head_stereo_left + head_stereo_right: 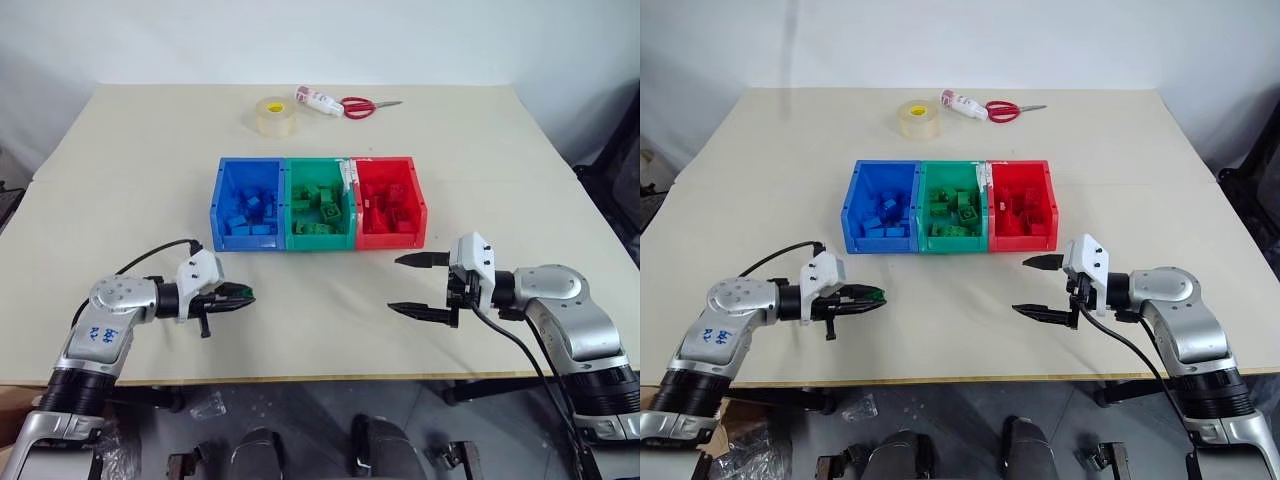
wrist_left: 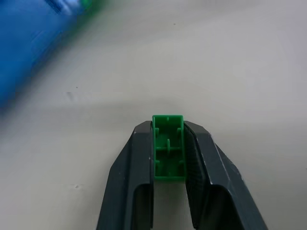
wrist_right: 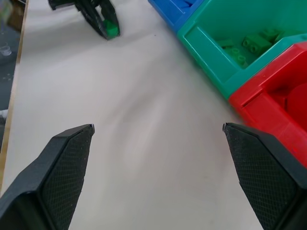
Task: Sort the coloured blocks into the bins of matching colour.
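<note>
I see a green block (image 2: 168,147) clamped between the two fingers of my left gripper (image 1: 236,295), with its hollow underside turned to the wrist camera. The gripper holds it just above the desk (image 1: 130,180), in front of the blue bin (image 1: 249,203), apart from the bin wall.

The three bins stand joined in a row in the middle of the desk: blue on the left, the green bin (image 1: 320,203) in the middle, the red bin (image 1: 389,202) on the right. Each one has blocks of its own colour inside. Between the held block and the green bin there is only bare desk and the front corner of the blue bin.

My right gripper (image 1: 421,285) has its fingers wide apart and nothing between them. It hovers over the desk in front of the red bin, pointing toward the left gripper, well apart from it.

Behind the bins, at the far edge, lie a tape roll (image 1: 275,115), a small white bottle (image 1: 317,100) and red scissors (image 1: 362,106), all well away from both grippers.
</note>
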`<act>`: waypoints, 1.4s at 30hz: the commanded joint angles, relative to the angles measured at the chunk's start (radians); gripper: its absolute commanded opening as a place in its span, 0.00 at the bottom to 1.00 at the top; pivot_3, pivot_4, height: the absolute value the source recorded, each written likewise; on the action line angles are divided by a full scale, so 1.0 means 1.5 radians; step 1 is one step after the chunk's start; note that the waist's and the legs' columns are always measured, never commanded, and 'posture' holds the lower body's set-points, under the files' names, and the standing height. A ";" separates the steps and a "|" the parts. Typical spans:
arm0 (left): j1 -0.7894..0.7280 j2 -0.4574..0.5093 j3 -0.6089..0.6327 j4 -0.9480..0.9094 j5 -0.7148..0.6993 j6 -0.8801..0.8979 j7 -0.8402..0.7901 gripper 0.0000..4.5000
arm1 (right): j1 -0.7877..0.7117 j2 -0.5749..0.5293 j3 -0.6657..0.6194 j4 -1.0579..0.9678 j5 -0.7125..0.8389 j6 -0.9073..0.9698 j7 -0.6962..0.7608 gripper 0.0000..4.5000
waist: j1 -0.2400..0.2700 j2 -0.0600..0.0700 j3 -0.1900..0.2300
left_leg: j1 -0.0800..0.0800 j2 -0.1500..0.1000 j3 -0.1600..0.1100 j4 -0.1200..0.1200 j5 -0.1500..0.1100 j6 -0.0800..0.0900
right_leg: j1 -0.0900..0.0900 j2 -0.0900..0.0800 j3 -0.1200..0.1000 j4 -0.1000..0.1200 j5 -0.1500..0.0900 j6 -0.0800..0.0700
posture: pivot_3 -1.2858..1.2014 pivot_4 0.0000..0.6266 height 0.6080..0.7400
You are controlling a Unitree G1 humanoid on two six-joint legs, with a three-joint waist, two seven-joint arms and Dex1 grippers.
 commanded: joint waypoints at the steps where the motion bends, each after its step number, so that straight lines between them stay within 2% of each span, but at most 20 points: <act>1: -0.065 -0.033 -0.005 -0.009 -0.009 0.006 0.021 0.11 | 0.003 -0.012 -0.029 -0.028 0.015 0.001 -0.009 1.00 | 0.000 0.000 0.000 | 0.000 0.000 0.000 0.000 0.000 0.000 | 0.000 0.000 0.000 0.000 0.000 0.000 | 0.52 0.24 1.00; 6: -0.202 -0.110 -0.015 0.071 0.008 0.000 0.069 0.11 | 0.012 -0.011 -0.038 -0.041 0.017 0.006 -0.020 1.00 | 0.000 0.000 0.000 | 0.000 0.000 0.000 0.000 0.000 0.000 | 0.000 0.000 0.000 0.000 0.000 0.000 | 0.52 0.24 1.00; 12: -0.402 -0.208 -0.017 0.351 0.065 -0.105 0.169 0.11 | 0.022 -0.008 -0.043 -0.053 0.018 0.009 -0.035 1.00 | -0.001 -0.001 0.000 | 0.000 0.000 0.000 0.000 0.000 0.000 | 0.001 0.000 0.000 -0.001 0.000 0.001 | 0.52 0.24 1.00; 13: -0.420 -0.219 -0.018 0.388 0.069 -0.118 0.169 0.27 | 0.024 -0.008 -0.044 -0.056 0.018 0.009 -0.038 1.00 | -0.002 -0.001 0.000 | 0.000 0.000 0.000 0.000 0.000 0.000 | 0.001 0.000 0.000 -0.002 0.001 0.001 | 0.52 0.24 1.00; 17: -0.448 -0.236 -0.020 0.453 0.074 -0.163 0.142 0.53 | 0.032 -0.011 -0.049 -0.065 0.021 0.010 -0.047 1.00 | -0.005 -0.001 0.000 | 0.000 -0.001 0.000 -0.001 0.000 0.000 | 0.001 0.000 0.000 -0.003 0.001 0.001 | 0.52 0.24 1.00; 22: -0.417 -0.198 -0.001 0.402 0.041 -0.144 0.059 0.88 | 0.037 -0.018 -0.054 -0.065 0.024 0.010 -0.049 1.00 | -0.004 -0.001 0.000 | 0.000 0.000 0.000 -0.001 0.000 0.000 | 0.001 0.001 0.000 -0.002 0.001 0.001 | 0.52 0.24 1.00; 27: -0.326 -0.130 0.027 0.302 0.016 -0.122 0.019 0.88 | 0.014 -0.020 -0.045 -0.032 0.018 0.000 -0.033 1.00 | -0.007 -0.001 0.000 | 0.000 0.000 0.000 -0.001 0.000 0.000 | 0.000 0.001 0.000 -0.002 0.001 0.001 | 0.52 0.24 1.00; 36: -0.270 -0.112 0.051 0.195 -0.017 -0.046 0.028 0.88 | -0.051 0.005 -0.013 0.020 0.007 -0.017 -0.013 1.00 | 0.003 -0.001 0.000 | 0.000 0.000 -0.001 0.000 0.000 0.001 | 0.001 0.000 0.000 -0.001 0.001 0.001 | 0.52 0.24 1.00; 39: -0.215 -0.069 0.075 0.118 -0.048 0.019 0.012 0.88 | -0.041 -0.003 -0.019 0.020 0.005 -0.020 -0.006 1.00 | -0.005 -0.001 0.000 | 0.000 0.000 0.000 0.000 0.000 0.001 | 0.001 0.000 0.000 -0.001 0.001 0.001 | 0.52 0.24 1.00; 42: -0.119 -0.007 0.107 0.037 -0.097 0.052 -0.046 0.88 | -0.031 -0.021 -0.034 0.030 0.007 -0.028 0.013 1.00 | -0.017 -0.001 0.000 | 0.000 0.000 0.000 -0.001 0.000 0.000 | 0.000 0.001 0.000 -0.001 0.000 0.001 | 0.52 0.24 1.00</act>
